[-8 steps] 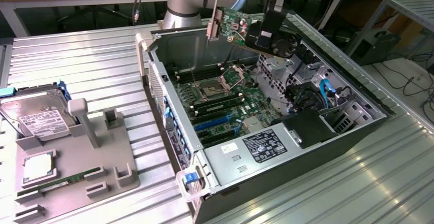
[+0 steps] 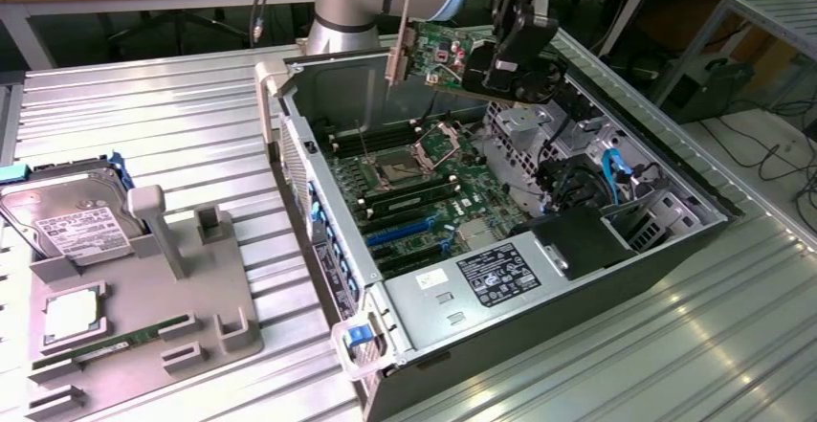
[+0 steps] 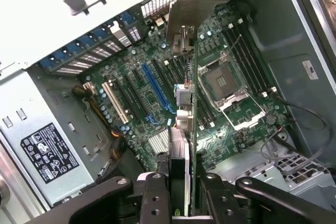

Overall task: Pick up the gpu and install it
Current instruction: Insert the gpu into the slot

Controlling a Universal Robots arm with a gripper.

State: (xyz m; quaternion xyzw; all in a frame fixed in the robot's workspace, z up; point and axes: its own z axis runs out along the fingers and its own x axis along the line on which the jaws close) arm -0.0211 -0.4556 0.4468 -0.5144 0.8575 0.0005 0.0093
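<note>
pincer (image 2: 500, 70) clamped on gpu (image 2: 434, 54), card edge-down in the air over far end of open PC case (image 2: 537, 336), above motherboard (image 2: 422, 202), not seated.

gpu (image 3: 185, 129) edge-on in wrist view, one face seen in exterior view; held end buried in gripper (image 3: 181, 192), cut by picture edge. Power supply label (image 3: 50, 153) at case (image 3: 286, 40) corner: print too small to read. Arm (image 2: 351, 1) upper part cropped.

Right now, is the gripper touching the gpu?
Touching. In the wrist view the gpu stands edge-on, pinched inside the gripper; in the exterior view it hangs from it above the computer case.
</note>
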